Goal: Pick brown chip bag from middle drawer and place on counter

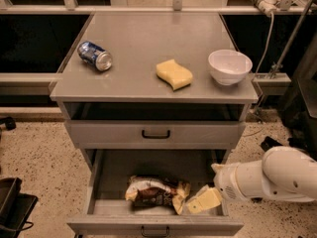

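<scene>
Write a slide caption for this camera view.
Gripper inside the open middle drawer, beside the brown chip bag.

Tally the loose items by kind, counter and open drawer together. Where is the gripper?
soda can: 1, on its side on the counter
yellow sponge: 1, on the counter
white bowl: 1, on the counter
brown chip bag: 1, in the middle drawer
Total: 4
The gripper is low over the drawer's right side, right beside the bag.

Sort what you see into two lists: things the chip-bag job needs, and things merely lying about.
Job: brown chip bag, in the open middle drawer; counter; gripper, at the drawer, right of the bag.
Lying about, on the counter: soda can, yellow sponge, white bowl.
</scene>
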`<state>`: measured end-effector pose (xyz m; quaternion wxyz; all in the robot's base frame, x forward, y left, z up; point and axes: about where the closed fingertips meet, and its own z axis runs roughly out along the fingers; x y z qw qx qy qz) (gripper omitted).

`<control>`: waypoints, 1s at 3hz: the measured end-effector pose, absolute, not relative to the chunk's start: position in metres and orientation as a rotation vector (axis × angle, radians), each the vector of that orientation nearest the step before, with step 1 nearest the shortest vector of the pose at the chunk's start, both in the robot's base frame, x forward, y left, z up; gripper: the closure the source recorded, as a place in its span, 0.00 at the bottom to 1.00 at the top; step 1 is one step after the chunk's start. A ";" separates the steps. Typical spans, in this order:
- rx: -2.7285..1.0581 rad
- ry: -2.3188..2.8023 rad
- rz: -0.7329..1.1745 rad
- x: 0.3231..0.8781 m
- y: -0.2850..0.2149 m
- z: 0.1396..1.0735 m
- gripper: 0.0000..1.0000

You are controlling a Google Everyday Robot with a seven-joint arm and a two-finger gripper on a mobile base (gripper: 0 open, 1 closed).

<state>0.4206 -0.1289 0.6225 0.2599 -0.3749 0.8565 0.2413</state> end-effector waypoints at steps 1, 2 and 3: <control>-1.001 2.309 0.663 0.418 -0.126 0.622 0.00; -0.988 2.231 0.699 0.443 -0.103 0.604 0.00; -1.000 2.095 0.720 0.482 -0.072 0.575 0.00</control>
